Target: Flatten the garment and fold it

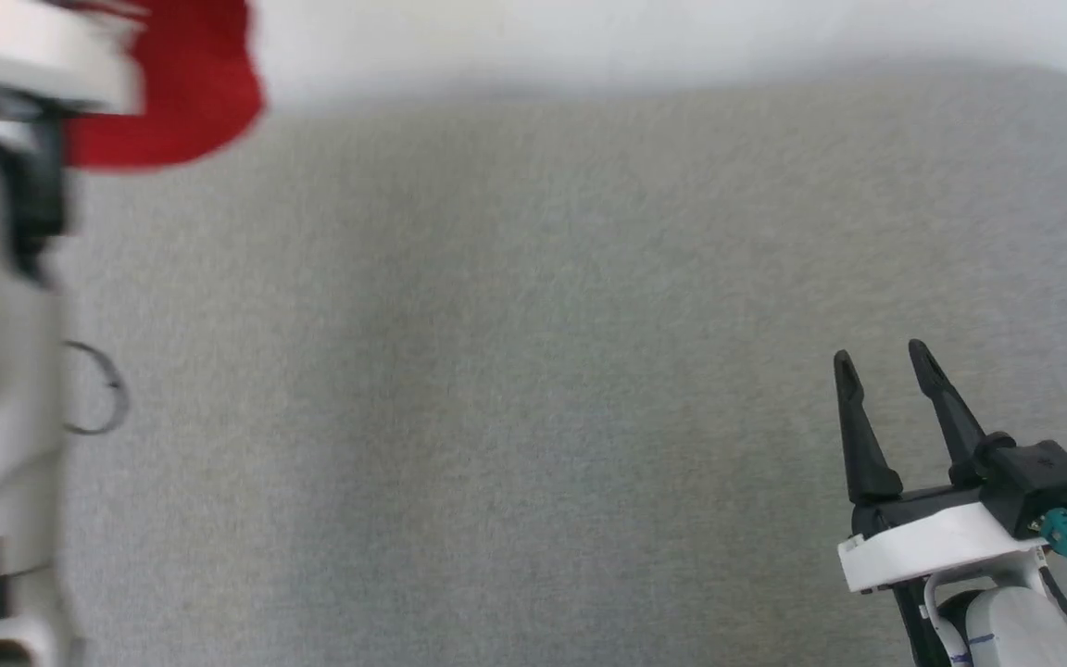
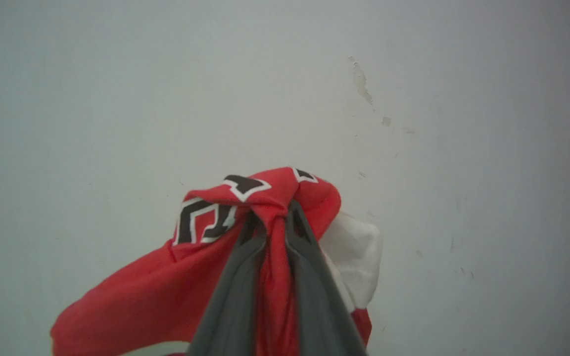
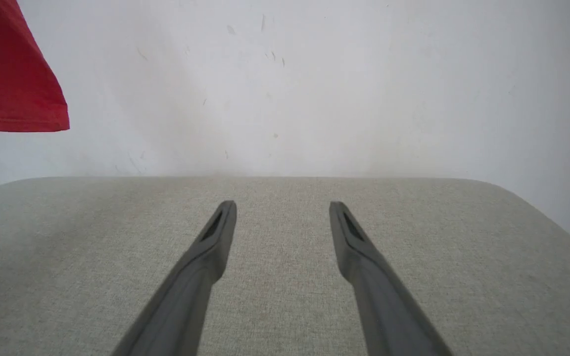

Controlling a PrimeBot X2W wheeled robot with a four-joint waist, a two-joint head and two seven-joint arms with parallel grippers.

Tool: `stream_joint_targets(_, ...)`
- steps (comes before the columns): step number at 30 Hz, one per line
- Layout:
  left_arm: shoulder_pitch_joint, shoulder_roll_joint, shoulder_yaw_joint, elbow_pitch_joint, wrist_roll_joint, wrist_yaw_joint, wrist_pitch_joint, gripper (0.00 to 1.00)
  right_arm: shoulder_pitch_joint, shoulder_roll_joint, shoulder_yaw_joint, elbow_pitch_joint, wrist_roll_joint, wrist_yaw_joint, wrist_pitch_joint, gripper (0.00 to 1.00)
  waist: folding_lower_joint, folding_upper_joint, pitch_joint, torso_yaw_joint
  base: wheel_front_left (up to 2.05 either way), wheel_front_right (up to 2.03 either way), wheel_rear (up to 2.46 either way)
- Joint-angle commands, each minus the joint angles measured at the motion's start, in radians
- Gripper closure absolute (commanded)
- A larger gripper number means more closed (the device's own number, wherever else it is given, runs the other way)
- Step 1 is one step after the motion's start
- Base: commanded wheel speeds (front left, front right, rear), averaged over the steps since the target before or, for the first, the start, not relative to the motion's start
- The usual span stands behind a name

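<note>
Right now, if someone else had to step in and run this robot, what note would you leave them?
Left pincer: shut on a bunched fold of the red garment, which hangs from it in the air near the table's far left corner.
Right pincer: open, holding nothing, low over the grey table.
Done: garment picked up. It is not flattened or folded.
Left: spread it flat on the table, then fold it.

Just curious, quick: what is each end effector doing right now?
Left end effector: closed on the red shirt.
Right end effector: open, holding nothing.
</note>
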Motion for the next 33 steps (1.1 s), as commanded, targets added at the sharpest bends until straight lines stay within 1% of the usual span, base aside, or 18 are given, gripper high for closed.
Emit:
stream_joint_targets(1,-0.010,-0.043,-0.042,-0.003,-0.001,-0.016,-0.007,1.00,0.014,-0.001,0.004,-0.004,0.007,-0.002,0.001,0.00,0.0004,0.0000,-0.069,-0.062,0.00,0.00,0.00)
stream_joint_targets(3,-0.003,-0.093,-0.083,0.004,-0.017,-0.036,-0.006,1.00,0.020,-0.001,0.011,-0.003,0.010,-0.002,0.003,0.00,0.0004,0.0000,-0.075,-0.083,0.00,0.00,0.00)
stream_joint_targets(4,-0.003,-0.093,-0.083,0.004,-0.017,-0.036,-0.006,1.00,0.020,-0.001,0.011,-0.003,0.010,-0.002,0.003,0.00,0.0004,0.0000,-0.075,-0.083,0.00,0.00,0.00)
stream_joint_targets(8,0.044,-0.202,-0.159,0.032,-0.063,-0.069,-0.003,1.00,0.032,0.000,0.018,-0.002,0.011,-0.002,0.010,0.00,0.0004,0.0000,-0.084,-0.125,0.00,0.00,0.00)
stream_joint_targets(11,0.113,-0.265,-0.219,0.090,-0.091,-0.088,0.035,1.00,0.038,0.000,0.021,-0.003,0.013,-0.002,0.014,0.00,0.0004,0.0000,-0.090,-0.158,0.00,0.00,0.00)
stream_joint_targets(13,0.163,-0.292,-0.258,0.147,-0.103,-0.095,0.081,1.00,0.041,0.000,0.025,-0.006,0.012,-0.002,0.018,0.00,0.0004,0.0000,-0.092,-0.180,0.00,0.00,0.00)
stream_joint_targets(16,0.230,-0.315,-0.309,0.237,-0.105,-0.089,0.142,1.00,0.045,0.000,0.031,-0.010,0.011,-0.002,0.024,0.00,0.0004,0.0000,-0.093,-0.211,0.00,0.00,0.00)
stream_joint_targets(18,0.271,-0.328,-0.341,0.305,-0.116,-0.091,0.207,1.00,0.048,0.000,0.034,-0.014,0.012,-0.002,0.028,0.00,0.0004,0.0000,-0.092,-0.229,0.00,0.00,0.00)
stream_joint_targets(24,0.350,-0.346,-0.424,0.479,-0.151,-0.106,0.481,1.00,0.060,0.000,0.044,-0.017,0.016,-0.002,0.035,0.00,0.0004,0.0000,-0.097,-0.253,0.00,0.00,0.00)
stream_joint_targets(26,0.362,-0.347,-0.431,0.495,-0.162,-0.108,0.524,0.98,0.064,0.000,0.044,-0.018,0.017,-0.002,0.038,0.00,0.0004,0.0000,-0.100,-0.253,0.00,0.00,0.00)
stream_joint_targets(27,0.366,-0.347,-0.430,0.492,-0.165,-0.107,0.526,0.52,0.066,0.000,0.045,-0.019,0.017,-0.002,0.039,0.00,0.0004,0.0000,-0.101,-0.252,0.00,0.00,0.00)
stream_joint_targets(28,0.370,-0.347,-0.425,0.483,-0.170,-0.104,0.514,0.00,0.068,0.000,0.046,-0.019,0.018,-0.002,0.041,0.00,0.0004,0.0000,-0.102,-0.249,0.00,0.00,0.00)
stream_joint_targets(31,0.380,-0.345,-0.396,0.428,-0.179,-0.088,0.411,0.00,0.070,0.000,0.046,-0.023,0.019,-0.002,0.044,0.00,0.0004,0.0000,-0.103,-0.233,0.00,0.00,0.00)
stream_joint_targets(33,0.386,-0.346,-0.356,0.368,-0.186,-0.065,0.279,0.00,0.070,0.000,0.044,-0.029,0.019,-0.002,0.044,0.00,0.0004,0.0000,-0.100,-0.218,0.00,0.00,0.00)
